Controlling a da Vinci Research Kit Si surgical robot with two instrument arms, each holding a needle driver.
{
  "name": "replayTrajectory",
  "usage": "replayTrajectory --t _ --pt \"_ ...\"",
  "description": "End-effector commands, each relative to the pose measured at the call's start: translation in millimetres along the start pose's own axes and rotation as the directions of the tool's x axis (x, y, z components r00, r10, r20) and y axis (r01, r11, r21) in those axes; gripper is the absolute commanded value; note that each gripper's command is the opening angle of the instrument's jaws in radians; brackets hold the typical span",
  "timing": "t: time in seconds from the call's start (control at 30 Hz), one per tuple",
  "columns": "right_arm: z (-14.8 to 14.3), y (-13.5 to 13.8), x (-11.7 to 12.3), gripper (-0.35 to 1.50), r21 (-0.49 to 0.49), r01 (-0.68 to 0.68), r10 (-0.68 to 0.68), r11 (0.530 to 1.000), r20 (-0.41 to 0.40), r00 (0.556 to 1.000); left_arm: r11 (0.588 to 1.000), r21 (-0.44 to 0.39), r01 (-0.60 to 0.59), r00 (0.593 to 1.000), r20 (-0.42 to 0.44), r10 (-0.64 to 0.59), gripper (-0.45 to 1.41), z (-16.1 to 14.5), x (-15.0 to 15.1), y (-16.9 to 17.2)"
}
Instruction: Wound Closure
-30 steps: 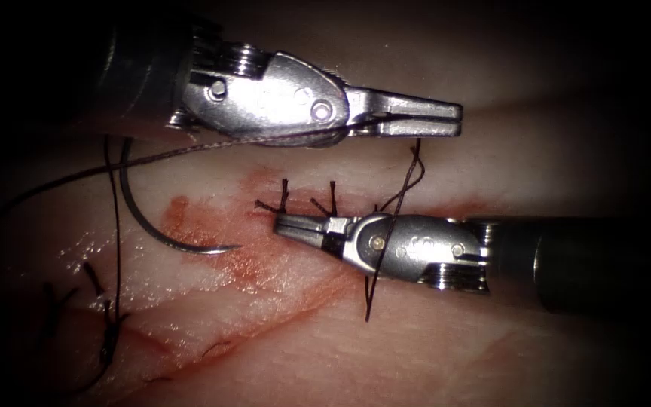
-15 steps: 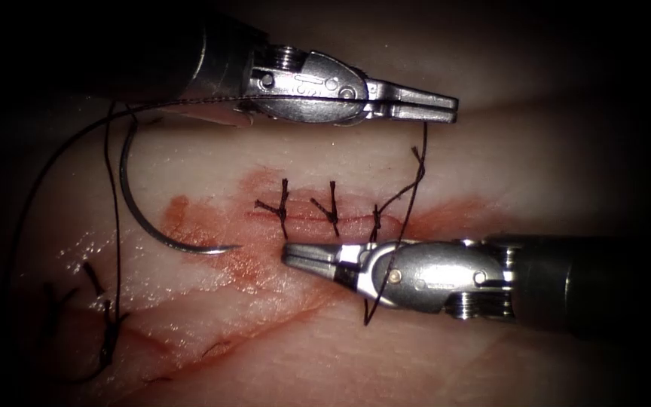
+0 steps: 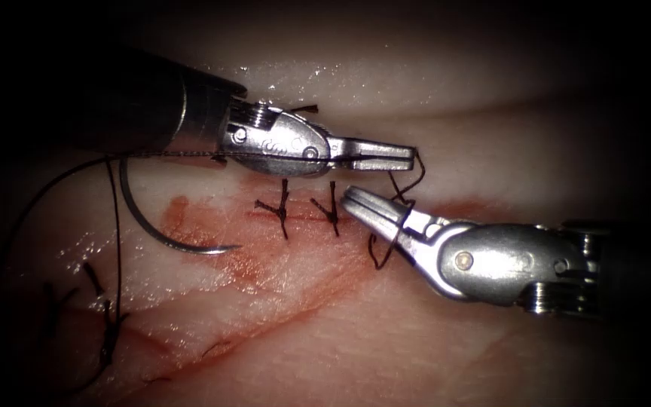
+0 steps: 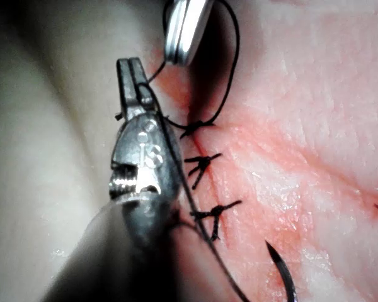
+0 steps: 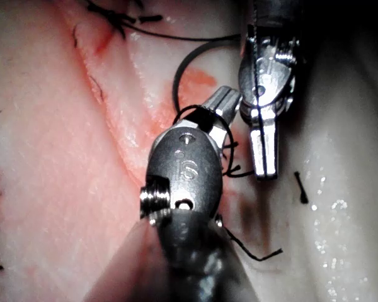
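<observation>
**Thread looped on the right tool, needle lying free at the left**

At the far left of the endoscope view, the curved steel needle lies loose on the pale pink pork-belly tissue, left of the stitched cut, its point resting on the red fluid stain; neither tool holds it. The thin dark suture thread trails from it, up and across to the left arm's silver needle driver. That tool's jaws are closed on the thread at their tips, just above the cut. Below it sit two tied dark stitches across the cut line. Further right, the thread drops from the left tool's tips and curls in a loop around the right arm's silver needle driver, whose jaws are pressed together with nothing gripped between them, the loop sitting behind the tips.
</observation>
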Motion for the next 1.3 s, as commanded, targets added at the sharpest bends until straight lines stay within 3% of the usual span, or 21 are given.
replayTrajectory --t 0.03,0.17,0.43,0.63,0.7,0.83,0.97,1.17,1.3 --pt "1.1 -0.2 -0.9 -0.16 -0.011 -0.012 0.012 1.0 0.005 1.0 1.0 -0.001 -0.001 1.0 -0.003 0.001 -0.45 0.7 -0.7 0.4" --pt "1.1 0.5 -1.9 0.16 -0.079 -0.028 0.032 0.996 0.047 0.998 1.0 0.004 0.013 1.0 -0.009 -0.013 -0.45 0.5 -2.1 1.8" --pt "-0.2 2.1 -2.7 0.17 -0.195 -0.13 0.15 0.972 0.095 0.984 0.999 0.015 0.031 1.0 0.002 -0.031 -0.45 0.1 -3.7 4.4" --pt "0.0 2.9 -3.7 0.31 -0.336 -0.342 0.384 0.877 0.064 0.921 0.999 0.016 0.039 0.999 0.012 -0.039 -0.45 0.3 -4.2 6.1" --pt "0.2 3.1 -4.2 0.61 -0.383 -0.401 0.448 0.833 0.041 0.893 0.999 0.017 0.038 0.999 0.014 -0.038 -0.45 0.4 -4.2 6.4" --pt "0.6 3.7 -5.2 0.96 -0.46 -0.409 0.481 0.788 0.044 0.876 0.999 0.019 0.041 0.999 0.014 -0.042 -0.45 0.6 -3.9 6.1" --pt "0.3 4.2 -7.0 0.93 -0.52 -0.398 0.512 0.756 0.091 0.854 0.999 0.023 0.046 0.999 0.015 -0.046 -0.45 1.0 -3.8 5.6" --pt "0.2 4.8 -9.9 0.91 -0.546 -0.4 0.528 0.736 0.093 0.844 0.998 0.029 0.048 0.999 0.018 -0.048 -0.45 1.8 -3.9 5.2" --pt "0.9 5.4 -11.8 0.79 -0.551 -0.416 0.557 0.723 0.109 0.824 0.998 0.032 0.048 0.999 0.018 -0.049 -0.45 2.4 -4.1 4.8"
